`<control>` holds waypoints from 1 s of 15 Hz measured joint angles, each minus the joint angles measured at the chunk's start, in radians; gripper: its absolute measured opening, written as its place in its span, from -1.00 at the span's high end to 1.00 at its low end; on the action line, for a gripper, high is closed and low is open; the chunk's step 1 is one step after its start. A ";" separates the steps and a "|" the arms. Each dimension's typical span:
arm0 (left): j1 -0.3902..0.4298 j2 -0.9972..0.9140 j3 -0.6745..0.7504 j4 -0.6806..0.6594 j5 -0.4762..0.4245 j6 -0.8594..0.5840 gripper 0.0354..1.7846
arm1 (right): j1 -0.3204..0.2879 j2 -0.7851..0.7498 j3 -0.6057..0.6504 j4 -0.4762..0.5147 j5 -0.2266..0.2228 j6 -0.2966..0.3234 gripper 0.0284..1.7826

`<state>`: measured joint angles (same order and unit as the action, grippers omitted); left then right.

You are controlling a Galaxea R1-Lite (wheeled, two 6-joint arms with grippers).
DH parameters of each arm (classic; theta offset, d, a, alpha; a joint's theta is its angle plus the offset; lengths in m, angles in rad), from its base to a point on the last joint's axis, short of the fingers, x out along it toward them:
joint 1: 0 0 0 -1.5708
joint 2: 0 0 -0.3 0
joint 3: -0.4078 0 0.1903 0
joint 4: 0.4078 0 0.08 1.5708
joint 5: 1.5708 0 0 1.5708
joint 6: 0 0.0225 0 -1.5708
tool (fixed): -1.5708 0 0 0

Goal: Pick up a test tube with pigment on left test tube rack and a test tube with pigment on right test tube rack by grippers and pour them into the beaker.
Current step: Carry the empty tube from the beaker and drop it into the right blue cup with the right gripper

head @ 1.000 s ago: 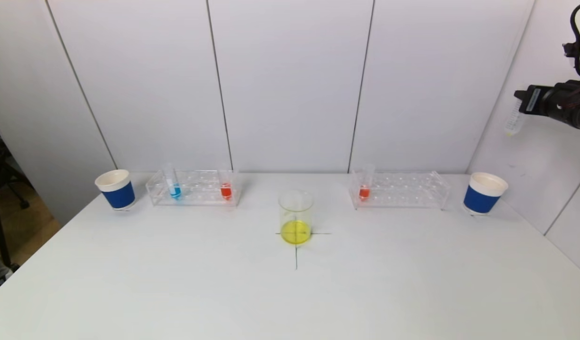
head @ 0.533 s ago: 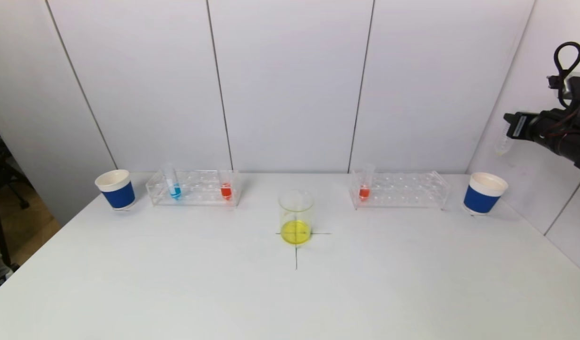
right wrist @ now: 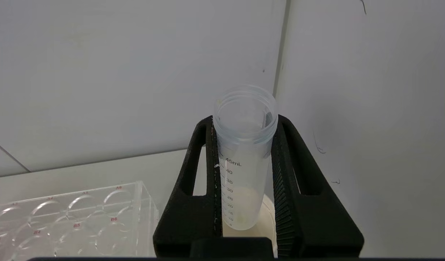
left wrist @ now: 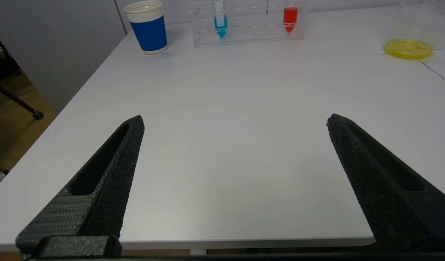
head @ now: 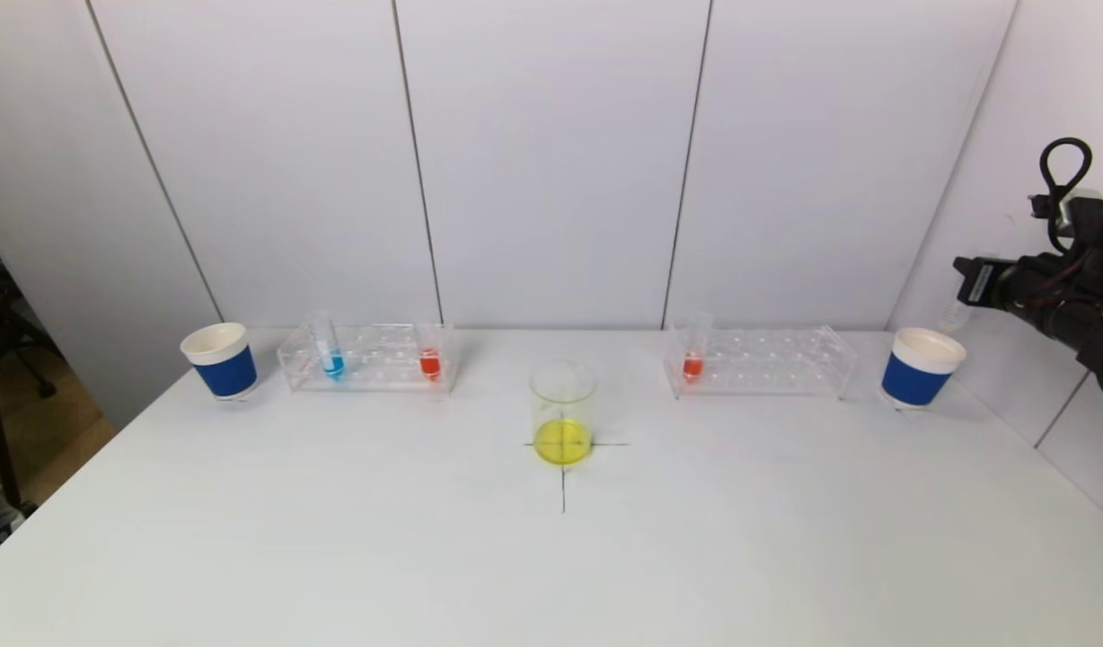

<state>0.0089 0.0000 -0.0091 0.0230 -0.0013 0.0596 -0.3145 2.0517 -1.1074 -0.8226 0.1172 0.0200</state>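
Gripping an emptied test tube [right wrist: 244, 159], my right claw [right wrist: 244, 174] hangs above the right paper cup [head: 922, 367]. My left claw [left wrist: 233, 145] gapes wide over the table [left wrist: 229, 108], holding nothing.

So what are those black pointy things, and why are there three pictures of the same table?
The black pointy things are the robot's fingers. It has two arms, and each arm ends in a gripper that pinches things.

The wide picture comes from a camera on the robot's head. It shows a white table with a beaker of yellow liquid in the middle, a left test tube rack with a blue tube and a red tube, a right test tube rack with one red tube, and two blue paper cups.

The other two pictures come from cameras on the wrists. The left gripper is open, low over the table's near edge. The right gripper holds an empty test tube above the right-hand cup.
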 joint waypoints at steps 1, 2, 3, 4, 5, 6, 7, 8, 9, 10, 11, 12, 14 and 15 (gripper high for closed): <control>0.000 0.000 0.000 0.000 -0.001 0.000 -0.98 | -0.001 0.008 0.017 -0.023 0.000 0.000 0.51; 0.000 0.000 0.000 0.000 0.000 0.000 -0.98 | -0.002 0.017 0.034 -0.044 0.000 0.000 0.51; 0.000 0.000 0.000 0.000 0.000 0.000 -0.98 | -0.004 0.026 0.050 -0.066 0.000 -0.002 0.51; 0.000 0.000 0.000 0.000 0.000 0.000 -0.98 | -0.003 0.034 0.063 -0.082 0.000 -0.003 0.51; 0.000 0.000 0.000 0.000 0.000 0.000 -0.98 | -0.004 0.042 0.074 -0.097 0.000 -0.004 0.51; 0.000 0.000 0.000 0.000 0.000 0.000 -0.98 | -0.003 0.050 0.083 -0.109 0.000 -0.005 0.51; 0.000 0.000 0.000 0.000 0.000 0.000 -0.98 | -0.003 0.058 0.092 -0.124 0.000 -0.005 0.51; 0.000 0.000 0.000 0.000 0.000 0.000 -0.98 | -0.003 0.065 0.099 -0.139 0.000 -0.004 0.51; 0.000 0.000 0.000 0.000 0.000 0.000 -0.98 | -0.003 0.073 0.107 -0.153 0.000 -0.005 0.51; 0.000 0.000 0.000 0.000 -0.001 0.000 -0.98 | -0.003 0.080 0.114 -0.164 0.000 -0.005 0.51; 0.000 0.000 0.000 0.000 0.000 0.000 -0.98 | -0.003 0.086 0.117 -0.169 0.000 -0.006 0.51; 0.000 0.000 0.000 0.000 0.000 0.000 -0.98 | -0.003 0.091 0.121 -0.170 0.000 -0.006 0.51; 0.000 0.000 0.000 0.000 0.000 0.000 -0.98 | -0.001 0.097 0.132 -0.171 0.000 -0.007 0.51; 0.000 0.000 0.000 0.000 -0.001 0.000 -0.98 | 0.000 0.099 0.138 -0.172 0.000 -0.007 0.51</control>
<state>0.0089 0.0000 -0.0091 0.0230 -0.0019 0.0591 -0.3140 2.1504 -0.9694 -0.9943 0.1172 0.0134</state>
